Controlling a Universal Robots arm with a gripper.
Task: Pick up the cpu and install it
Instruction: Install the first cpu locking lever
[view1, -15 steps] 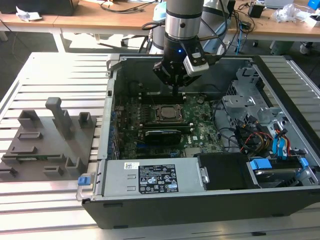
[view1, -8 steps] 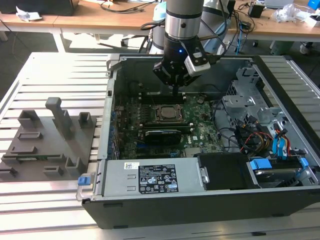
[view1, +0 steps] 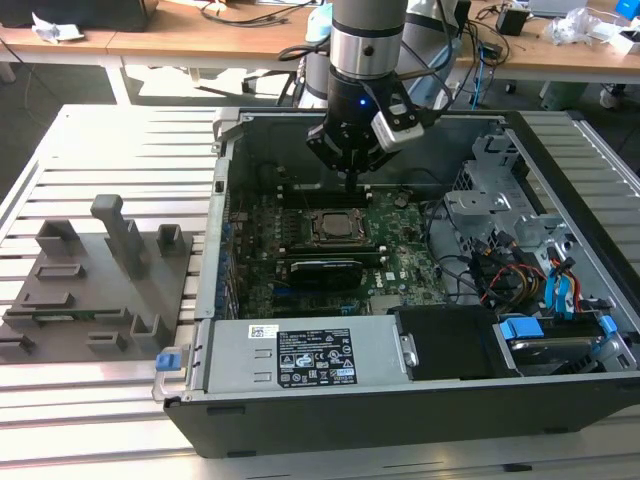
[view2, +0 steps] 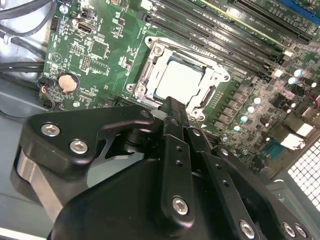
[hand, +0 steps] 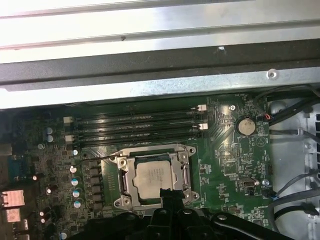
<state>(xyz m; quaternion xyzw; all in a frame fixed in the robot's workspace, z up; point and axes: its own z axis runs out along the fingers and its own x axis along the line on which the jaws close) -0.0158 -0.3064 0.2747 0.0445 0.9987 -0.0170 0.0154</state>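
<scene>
We see the tool (view1: 351, 178) hanging inside the open computer case (view1: 400, 400), just above the green motherboard (view1: 400, 262), on the far side of the socket frame (view1: 331, 228). In both wrist views its black fingers (view2: 172, 112) appear drawn together into a narrow tip with nothing between them, though their very ends are hard to make out against the dark linkage. The cpu (hand: 155, 176) lies flat inside the socket frame (hand: 152, 176), its pale metal top showing; in the first wrist view the fingertip (hand: 170, 195) cuts off one edge of it. In the second wrist view the cpu (view2: 179, 80) sits just beyond the tip. On the exterior view's left, grey fixture blocks (view1: 100, 275) stand on the slatted counter (view1: 90, 400), well apart from the case.
</scene>
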